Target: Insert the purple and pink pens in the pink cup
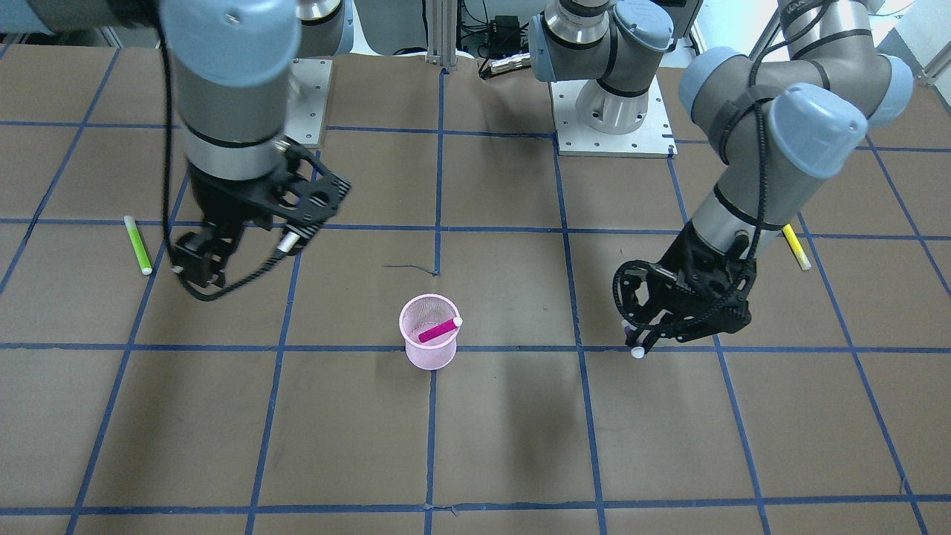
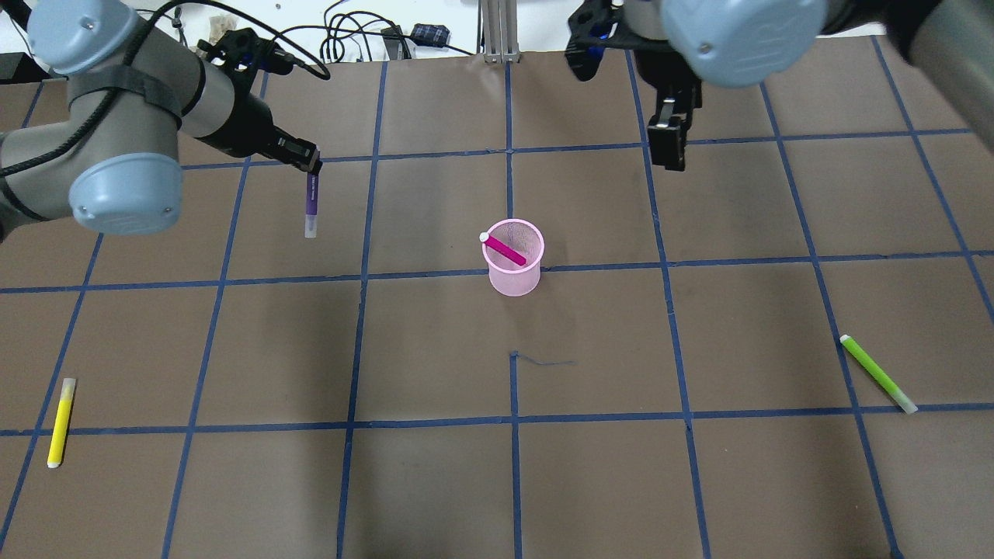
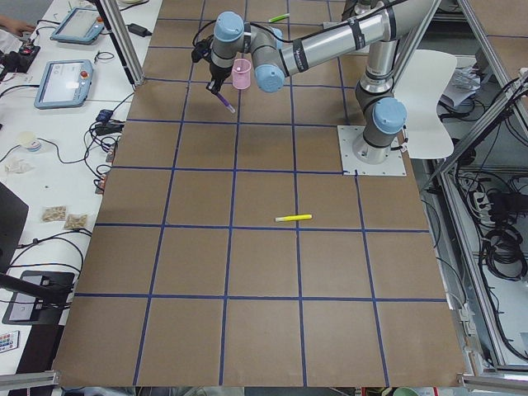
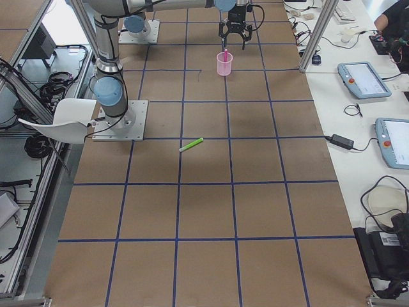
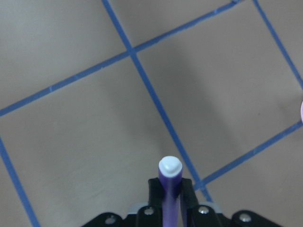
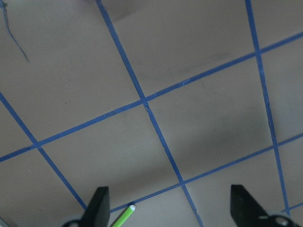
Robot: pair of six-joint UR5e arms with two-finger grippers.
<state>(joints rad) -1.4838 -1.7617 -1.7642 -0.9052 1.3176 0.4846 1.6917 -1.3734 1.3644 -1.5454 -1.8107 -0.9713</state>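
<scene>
The left arm's fingers [image 5: 188, 191] are clamping shut on the upper end of the slim white-tipped purple pen [image 2: 311, 203]. They are letting it hang tip-down over the brown, blue-taped counter [image 2: 435, 481], well apart from the pink wire-mesh cup [image 2: 516, 278], a hold probably meant for dropping it straight in. The right arm's fingers [image 6: 100, 201] are gaping wide with nothing between them, hovering away from the cup, presumably because the magenta white-capped pen [image 2: 506, 251] is already leaning inside it. Four pens are showing: one purple, one magenta, and a yellow pen [image 2: 60, 423] and a lime-green pen [image 2: 877, 373] lying at opposite ends, apparently unneeded, beside one cup.
</scene>
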